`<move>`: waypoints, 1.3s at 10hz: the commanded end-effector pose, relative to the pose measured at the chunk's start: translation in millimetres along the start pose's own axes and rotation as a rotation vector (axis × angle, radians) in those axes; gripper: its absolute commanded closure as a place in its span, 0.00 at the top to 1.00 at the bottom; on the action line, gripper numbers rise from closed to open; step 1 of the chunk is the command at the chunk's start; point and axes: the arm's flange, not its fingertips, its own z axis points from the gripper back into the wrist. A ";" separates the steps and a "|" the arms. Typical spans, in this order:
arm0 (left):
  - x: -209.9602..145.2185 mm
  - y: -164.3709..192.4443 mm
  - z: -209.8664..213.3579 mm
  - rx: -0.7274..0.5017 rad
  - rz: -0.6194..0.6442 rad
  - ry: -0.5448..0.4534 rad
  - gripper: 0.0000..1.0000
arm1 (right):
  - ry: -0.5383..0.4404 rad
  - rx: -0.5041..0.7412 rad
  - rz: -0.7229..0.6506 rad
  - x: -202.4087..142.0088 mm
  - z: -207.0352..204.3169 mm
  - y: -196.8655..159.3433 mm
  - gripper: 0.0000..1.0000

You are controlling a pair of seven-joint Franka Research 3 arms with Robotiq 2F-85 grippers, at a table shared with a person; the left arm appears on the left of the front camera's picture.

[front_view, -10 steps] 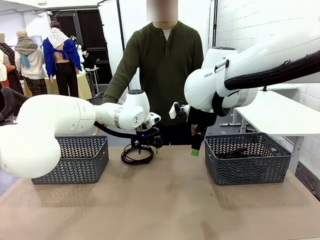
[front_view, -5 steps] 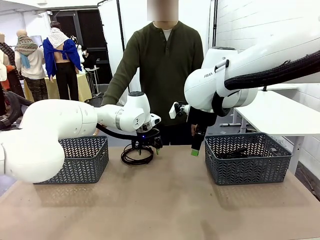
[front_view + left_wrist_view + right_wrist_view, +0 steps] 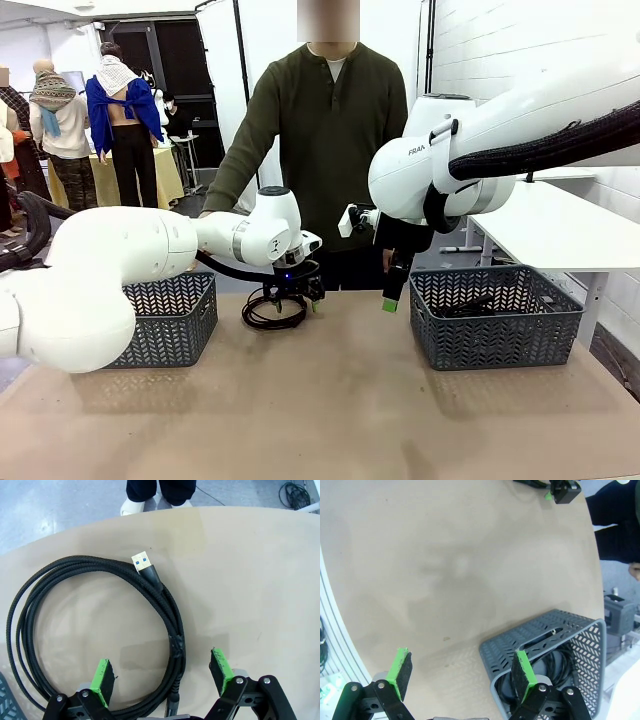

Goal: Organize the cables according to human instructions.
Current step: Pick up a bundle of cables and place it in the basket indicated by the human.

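Observation:
One black cable lies in a loose coil on the table's far side, in front of the person. My left gripper hangs just over the coil's right edge. In the left wrist view the left gripper is open, its green pads astride the coil's right strands, and a USB plug points away. My right gripper hangs open above the table beside the right basket. In its own view the right gripper holds nothing. More black cable lies inside that basket.
A second grey basket stands at the left, partly behind my left arm. The person stands close to the far edge. The near half of the tan table is bare. A white table stands to the right.
The left arm's elbow and upper links have shifted slightly to the right. Its gripper has stayed over the coil. The right arm has not moved.

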 end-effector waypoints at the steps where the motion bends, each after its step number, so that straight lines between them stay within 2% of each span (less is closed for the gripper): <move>1: 20.9 -7.8 -2.4 0.043 0.006 -0.010 1.00 | 0.003 -0.005 -0.002 -0.3 -0.7 -0.2 1.00; 7: 24.2 -11.6 -8.1 0.090 0.013 -0.009 1.00 | 0.003 -0.005 -0.002 -0.3 -0.7 -0.2 1.00; 12: 22.4 -14.4 -6.7 0.092 0.035 -0.009 0.12 | 0.003 -0.005 -0.002 -0.3 -0.7 -0.2 1.00; 13: 21.2 -16.0 -6.3 0.086 0.037 -0.012 0.00 | 0.003 -0.005 -0.002 -0.3 -0.7 -0.2 1.00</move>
